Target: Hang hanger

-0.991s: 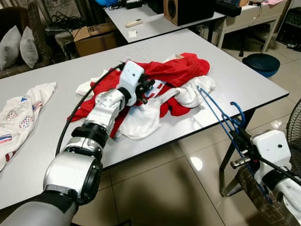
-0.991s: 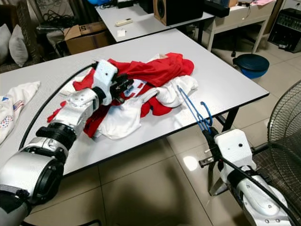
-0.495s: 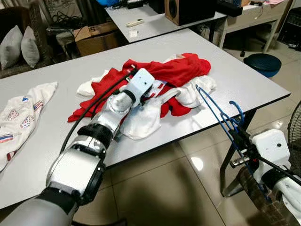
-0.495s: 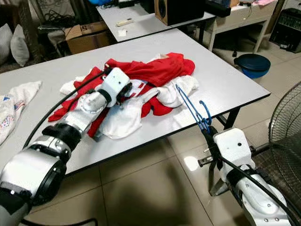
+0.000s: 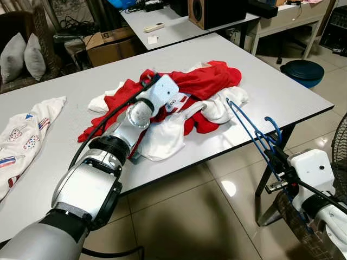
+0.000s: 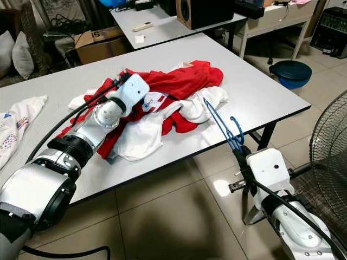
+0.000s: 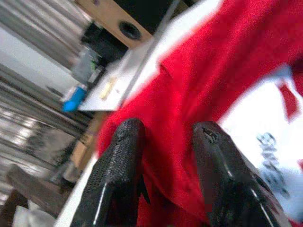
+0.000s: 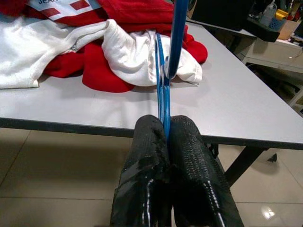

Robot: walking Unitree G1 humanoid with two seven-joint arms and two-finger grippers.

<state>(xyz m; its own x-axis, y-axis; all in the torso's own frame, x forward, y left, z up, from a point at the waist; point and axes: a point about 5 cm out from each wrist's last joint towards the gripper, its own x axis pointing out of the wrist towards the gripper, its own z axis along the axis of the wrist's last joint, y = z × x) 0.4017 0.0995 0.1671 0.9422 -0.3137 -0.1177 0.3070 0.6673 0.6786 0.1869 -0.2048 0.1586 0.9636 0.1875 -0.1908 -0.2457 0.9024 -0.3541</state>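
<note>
Blue wire hanger (image 5: 254, 131) is sitting clamped in the right gripper (image 8: 166, 137) off the table's (image 5: 282, 92) near edge. Left gripper (image 7: 165, 142), fingers apart, is pressing into the red-and-white garment (image 5: 200, 86); it should pinch the collar only.

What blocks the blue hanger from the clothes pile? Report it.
Nothing visible does. The right gripper is shut on the blue hanger, whose far end already reaches the white garment at the edge of the red and white pile. Left gripper is open over red cloth.
</note>
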